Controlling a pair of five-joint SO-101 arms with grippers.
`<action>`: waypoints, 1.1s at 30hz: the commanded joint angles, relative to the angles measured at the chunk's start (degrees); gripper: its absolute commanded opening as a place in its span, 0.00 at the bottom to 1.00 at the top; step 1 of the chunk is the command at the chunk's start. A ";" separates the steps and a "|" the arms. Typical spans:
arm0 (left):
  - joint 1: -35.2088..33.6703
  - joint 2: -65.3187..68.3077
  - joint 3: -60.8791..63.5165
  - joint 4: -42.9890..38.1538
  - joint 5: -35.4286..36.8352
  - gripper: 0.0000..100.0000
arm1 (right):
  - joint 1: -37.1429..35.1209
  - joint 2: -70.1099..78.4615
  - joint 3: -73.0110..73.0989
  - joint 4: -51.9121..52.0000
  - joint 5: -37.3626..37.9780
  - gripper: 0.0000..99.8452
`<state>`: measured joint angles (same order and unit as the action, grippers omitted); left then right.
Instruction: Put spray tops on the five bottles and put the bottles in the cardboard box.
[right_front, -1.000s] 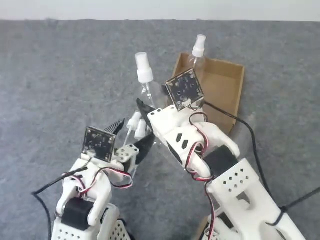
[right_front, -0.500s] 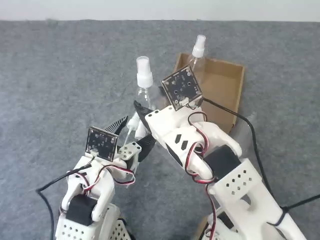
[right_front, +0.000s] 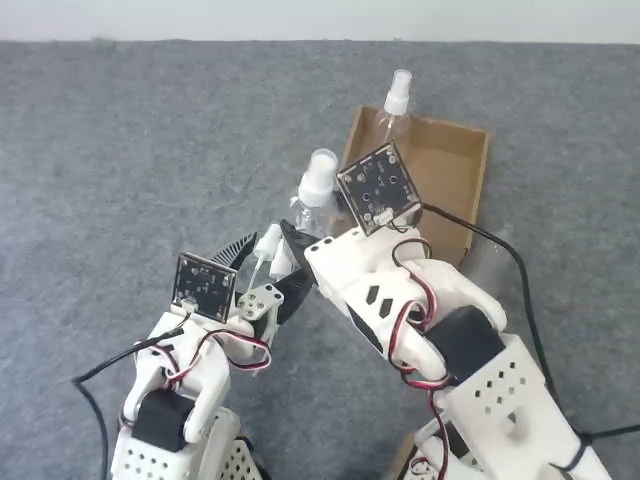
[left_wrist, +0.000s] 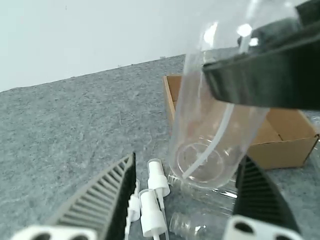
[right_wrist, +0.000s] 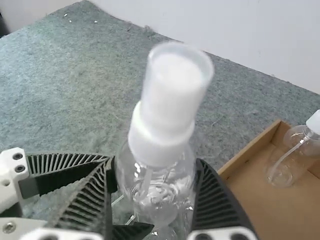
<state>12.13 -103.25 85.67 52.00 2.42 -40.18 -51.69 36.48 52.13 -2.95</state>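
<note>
My right gripper (right_wrist: 152, 176) is shut on a clear bottle (right_wrist: 159, 186) that carries a white spray top (right_wrist: 172, 95). In the high view this bottle (right_front: 316, 190) leans beside the near left corner of the cardboard box (right_front: 462, 190), held by the right gripper (right_front: 303, 228). A second topped bottle (right_front: 397, 102) stands in the box's far left corner. The left gripper (left_wrist: 189, 161) is open, and the held bottle's base (left_wrist: 210, 150) hangs between its fingers. Loose spray tops (left_wrist: 154, 181) and two uncapped bottles (left_wrist: 199, 223) lie on the carpet below.
Grey carpet (right_front: 130, 150) covers the table. The box's inside (right_wrist: 280, 205) holds one bottle (right_wrist: 294, 159) and is otherwise bare. A white wall runs along the far edge.
The right gripper has carried the topped bottle to the right, toward the box, and tilted it. The left gripper shifted a little to the right earlier and has since kept still.
</note>
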 joint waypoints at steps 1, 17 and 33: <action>0.00 -0.70 -0.13 -1.14 0.62 0.29 | 0.13 -2.15 -3.78 0.48 0.97 0.01; -0.09 -0.79 0.66 -1.32 0.62 0.15 | 31.87 -0.48 -6.68 0.48 9.58 0.01; -7.03 -0.79 2.86 -5.80 1.05 0.01 | 37.41 18.24 -14.24 -6.55 9.14 0.01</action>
<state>5.27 -103.25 88.92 47.78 2.77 -3.60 -34.99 28.31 47.21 5.76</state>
